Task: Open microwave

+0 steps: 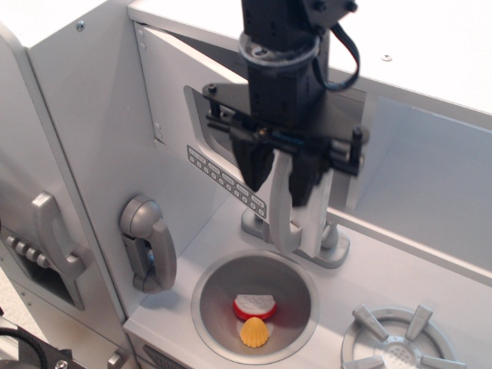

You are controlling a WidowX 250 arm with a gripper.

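Microwave [173, 92], set in the upper part of the toy kitchen, is seen with its light-grey door swung partly outward from the hinge at the left edge. At far left, a grey panel [31, 231] with a handle and small knobs is observed. A silver telephone handset [150, 242] is mounted on the side wall, below the door's lower left corner. A row of small grey buttons [223, 181] is noted along the lower edge of the door, slanting down to the right. The chunky silver vertical handle [280, 204] is found at the door's free edge, above the tap base. The gripper [278, 165] is positioned over this handle from above, its black jaws pinched onto the upper part of the handle, one on each side. Below, a round sink [211, 288] is recorded, holding a red and white toy piece [254, 307] and a yellow shell-shaped piece [254, 333], the two touching. At lower right, a silver burner [400, 342] is partly cut off by the frame edge
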